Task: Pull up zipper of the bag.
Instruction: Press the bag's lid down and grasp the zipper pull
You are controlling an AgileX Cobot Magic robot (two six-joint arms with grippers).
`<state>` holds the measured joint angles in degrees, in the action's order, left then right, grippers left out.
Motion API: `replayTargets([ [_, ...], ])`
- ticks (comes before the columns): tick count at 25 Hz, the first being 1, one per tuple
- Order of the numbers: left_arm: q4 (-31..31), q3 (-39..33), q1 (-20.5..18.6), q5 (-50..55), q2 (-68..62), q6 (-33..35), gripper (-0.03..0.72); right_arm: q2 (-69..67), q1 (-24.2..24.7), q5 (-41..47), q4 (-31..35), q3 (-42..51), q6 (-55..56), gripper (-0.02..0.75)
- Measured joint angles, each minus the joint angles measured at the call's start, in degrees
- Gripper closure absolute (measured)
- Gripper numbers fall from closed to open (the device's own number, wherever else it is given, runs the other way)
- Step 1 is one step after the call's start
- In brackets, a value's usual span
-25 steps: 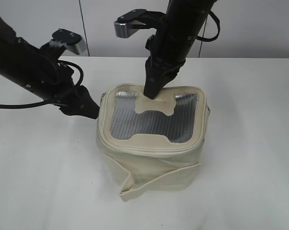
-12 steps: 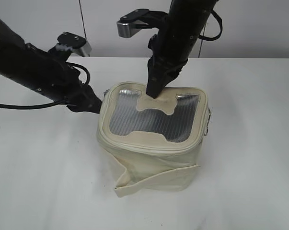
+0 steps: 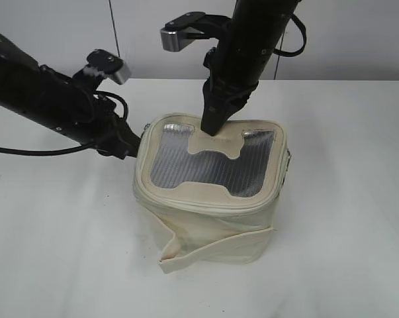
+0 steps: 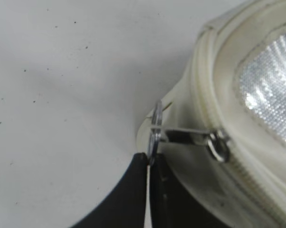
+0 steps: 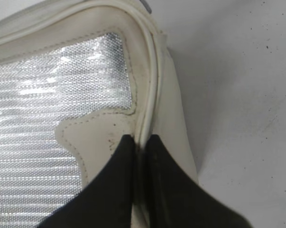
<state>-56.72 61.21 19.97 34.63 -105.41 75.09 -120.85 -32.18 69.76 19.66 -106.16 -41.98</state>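
My left gripper (image 4: 148,164) is pinched on the ring (image 4: 155,129) of the zipper (image 4: 217,145) at the bag's (image 3: 209,218) left rim, my right gripper (image 5: 139,146) clamps its back rim (bracing), and an off-line pull could slip that thin ring free.

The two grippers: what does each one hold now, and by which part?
Left gripper: the zipper, by the round ring on its pull. Right gripper: the bag, by its top rim.
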Motion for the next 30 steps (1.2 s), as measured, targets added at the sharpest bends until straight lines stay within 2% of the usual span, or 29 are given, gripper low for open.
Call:
replayTargets([
  [3,1.1,0.0,-0.9,0.9,0.8,-0.9,0.692,0.0,0.0,0.0,0.0,0.0,0.0,0.688],
  [8,7.2,0.0,-1.2,2.7,2.8,-6.0,0.692,0.0,0.0,0.0,0.0,0.0,0.0,0.688],
  [14,13.5,0.0,-1.2,9.7,2.9,-11.3,0.692,0.0,0.0,0.0,0.0,0.0,0.0,0.687],
  [26,15.2,0.0,-1.2,18.9,4.0,-15.1,0.692,0.0,0.0,0.0,0.0,0.0,0.3,0.688],
  [30,15.3,0.0,-1.2,18.6,4.0,-15.5,0.692,0.0,0.0,0.0,0.0,0.0,0.6,0.688],
])
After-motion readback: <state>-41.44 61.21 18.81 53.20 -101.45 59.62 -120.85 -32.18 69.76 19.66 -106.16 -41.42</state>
